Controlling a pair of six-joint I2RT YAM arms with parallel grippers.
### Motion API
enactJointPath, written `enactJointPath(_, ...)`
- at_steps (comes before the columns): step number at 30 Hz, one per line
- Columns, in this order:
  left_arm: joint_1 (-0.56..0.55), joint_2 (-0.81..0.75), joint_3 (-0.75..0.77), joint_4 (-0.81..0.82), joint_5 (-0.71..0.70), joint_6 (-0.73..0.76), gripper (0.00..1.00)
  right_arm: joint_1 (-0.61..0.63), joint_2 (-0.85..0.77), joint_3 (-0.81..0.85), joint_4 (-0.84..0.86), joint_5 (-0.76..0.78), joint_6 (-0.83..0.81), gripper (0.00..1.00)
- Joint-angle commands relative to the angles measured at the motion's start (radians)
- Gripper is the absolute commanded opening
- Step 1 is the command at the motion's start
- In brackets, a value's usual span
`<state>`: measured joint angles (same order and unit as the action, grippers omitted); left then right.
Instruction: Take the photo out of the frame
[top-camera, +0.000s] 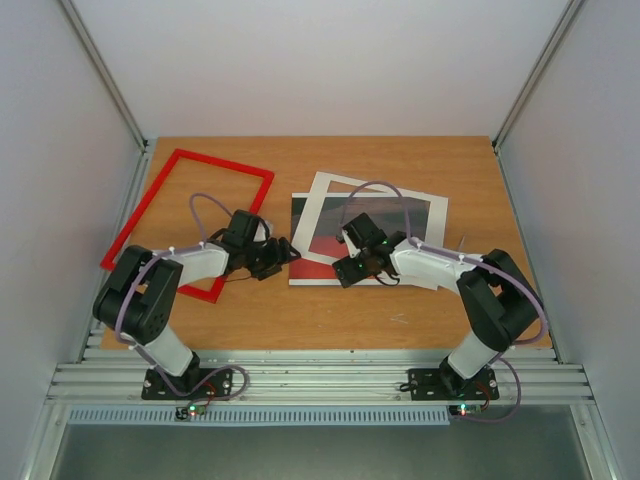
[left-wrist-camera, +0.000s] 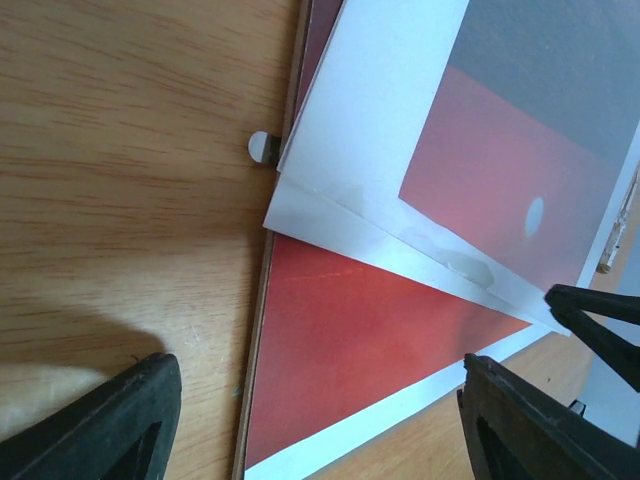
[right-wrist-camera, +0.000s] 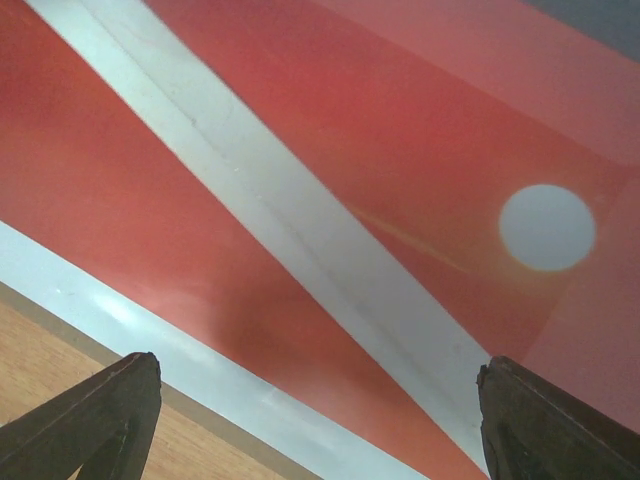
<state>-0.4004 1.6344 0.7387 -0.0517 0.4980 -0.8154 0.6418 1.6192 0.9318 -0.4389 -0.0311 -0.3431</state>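
Left claw (top-camera: 287, 250) at the left edge of the sheet stack: fingers spread wide, gripping nothing. Frame (top-camera: 190, 222): thin red rectangle, flat and empty on desk (top-camera: 300, 320), far left, apart from the stack. Photo (left-wrist-camera: 370, 340): red sunset print, white margin, partly under skewed white mat (left-wrist-camera: 370, 120); small white sun shows through the pane. Right claw (top-camera: 345, 262) above photo, wide open, empty.
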Motion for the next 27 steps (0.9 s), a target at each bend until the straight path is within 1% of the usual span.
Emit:
enactJointPath(1,-0.001,0.015,-0.020,0.032,0.036,-0.019,0.76,0.035,0.034,0.018,0.018,0.017,-0.021,0.87)
enactJointPath(6,-0.014,-0.035,-0.063,0.024,0.028,-0.038,0.76,0.040,0.036,0.012,0.033,0.010,-0.010,0.86)
enactJointPath(12,-0.078,-0.046,-0.073,-0.006,-0.018,-0.050,0.77,0.039,0.037,0.004,0.046,0.018,-0.001,0.86)
enactJointPath(19,-0.106,-0.042,-0.053,-0.022,-0.037,-0.058,0.77,0.040,0.033,-0.005,0.054,0.024,0.003,0.86)
enactJointPath(25,-0.115,-0.067,-0.035,-0.063,-0.049,-0.051,0.76,0.039,0.017,-0.011,0.052,0.028,0.000,0.86)
enactJointPath(27,-0.117,-0.080,-0.030,-0.079,-0.058,-0.047,0.77,0.040,0.016,-0.011,0.052,0.056,-0.001,0.86)
